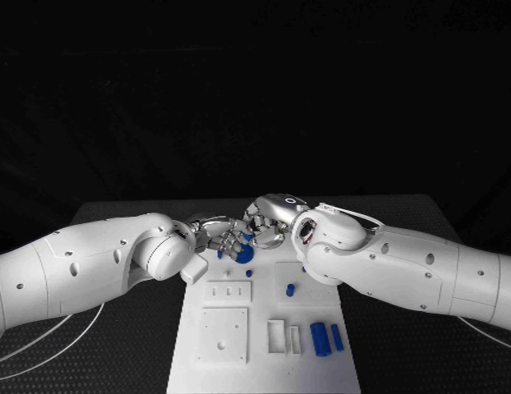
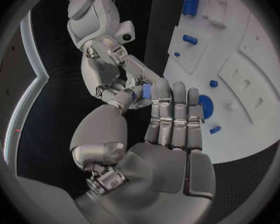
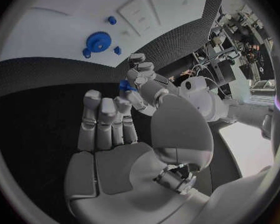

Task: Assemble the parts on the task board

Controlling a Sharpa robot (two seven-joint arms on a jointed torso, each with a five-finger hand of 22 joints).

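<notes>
Above the task board (image 1: pixel 327 373), both robot hands meet — left robot hand (image 1: pixel 214 234) and right robot hand (image 1: pixel 268 223) pinch one blue part (image 2: pixel 147 90).

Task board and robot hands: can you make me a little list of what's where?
task board: white plate, middle of black table
blue gear: lying on the board
blue pegs: lying on the board's near right part
small blue part: between both hands' fingertips, above the board's far end
left robot hand: fingertips at the small blue part
right robot hand: fingertips at it too
</notes>
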